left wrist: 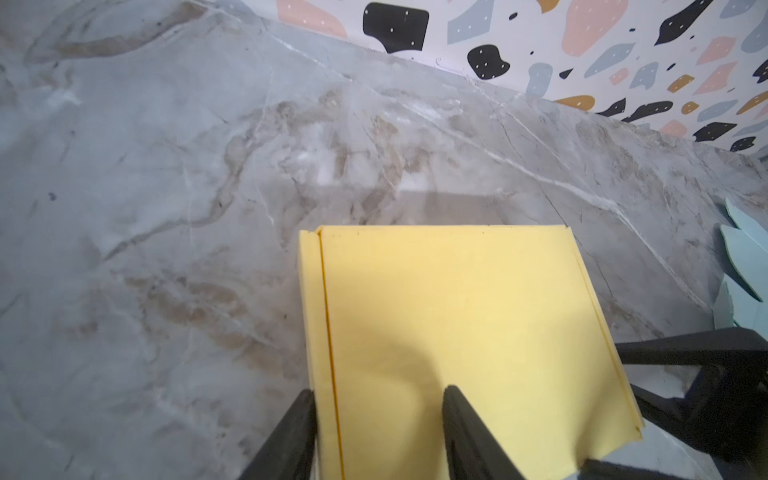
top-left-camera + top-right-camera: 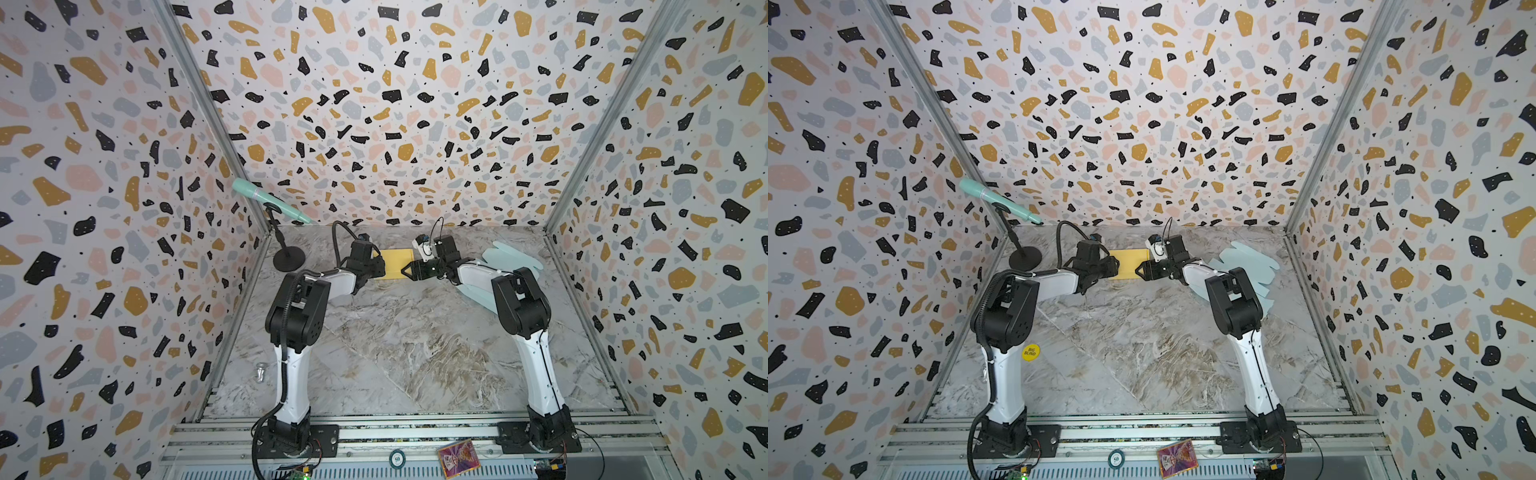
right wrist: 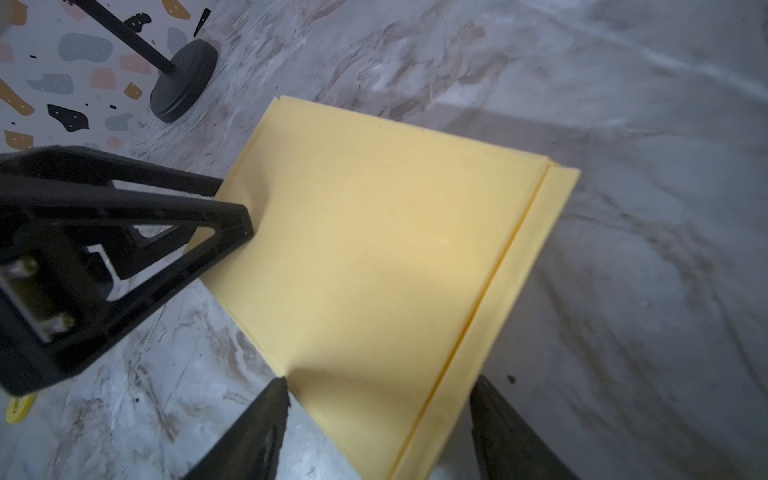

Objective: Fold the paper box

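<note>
The near half of the desk (image 2: 395, 353) is bare, with lots of room to move. Farther back, the flat yellow paper box (image 2: 395, 262) is between the tools: the wide right tool (image 3: 380, 384) straddles one of its corners, and the half-open left tool (image 1: 380, 392) touches its face and one edge, but I cannot tell if it grips. Blue paper shapes (image 2: 515, 255) lie close on the right, near the back wall (image 2: 395, 124).

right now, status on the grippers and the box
Left gripper open, one fingertip on the yellow paper box, one beside its edge. Right gripper straddles a box corner, grip unclear. Box flat; nothing in the way.
</note>
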`<state>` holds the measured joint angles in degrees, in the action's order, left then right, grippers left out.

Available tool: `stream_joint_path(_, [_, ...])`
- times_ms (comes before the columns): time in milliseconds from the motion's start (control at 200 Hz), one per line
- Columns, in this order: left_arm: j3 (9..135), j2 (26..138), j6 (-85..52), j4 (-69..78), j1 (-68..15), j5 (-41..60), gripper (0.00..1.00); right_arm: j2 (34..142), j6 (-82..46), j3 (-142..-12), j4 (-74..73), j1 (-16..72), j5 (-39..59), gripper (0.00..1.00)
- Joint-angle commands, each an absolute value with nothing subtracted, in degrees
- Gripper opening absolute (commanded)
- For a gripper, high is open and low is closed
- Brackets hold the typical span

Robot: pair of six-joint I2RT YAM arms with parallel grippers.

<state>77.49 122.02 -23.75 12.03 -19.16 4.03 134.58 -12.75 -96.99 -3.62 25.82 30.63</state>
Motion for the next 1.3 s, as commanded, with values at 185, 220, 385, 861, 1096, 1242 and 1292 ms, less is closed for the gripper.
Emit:
stream_joint_path(185, [81.4, 126.6, -25.3, 11.8, -20.1, 11.0, 0.50, 137.2, -12.0, -103.8, -1.3, 27.2, 36.5, 0.71])
stream_joint_path(220, [81.4, 126.8, -25.4, 11.9, -20.2, 10.9, 0.50, 137.2, -12.2, -103.9, -1.3, 27.2, 36.4, 0.71])
stream_joint_path(385, [81.0, 126.8, -25.9, 12.7, -20.0, 10.8, 0.51, 137.0, -12.2, -104.1, -1.5, 27.1, 35.3, 0.71])
stream_joint_path(861, [77.1, 124.6, -29.8, 17.7, -18.2, 12.1, 0.70, 132.4, -16.1, -97.1, -7.8, 25.4, 33.8, 0.87])
stream_joint_path(1096, [75.8, 122.7, -29.8, 17.8, -18.0, 11.1, 0.87, 128.9, -16.3, -93.6, -8.9, 25.2, 33.0, 0.93])
stream_joint_path(1242, [73.3, 119.7, -29.6, 18.3, -18.0, 10.5, 1.00, 125.0, -15.6, -89.8, -9.1, 25.0, 31.4, 0.96])
stream_joint_path(1292, [71.9, 118.3, -29.7, 18.7, -18.0, 10.5, 1.00, 122.9, -15.2, -87.6, -9.5, 25.0, 30.3, 0.98])
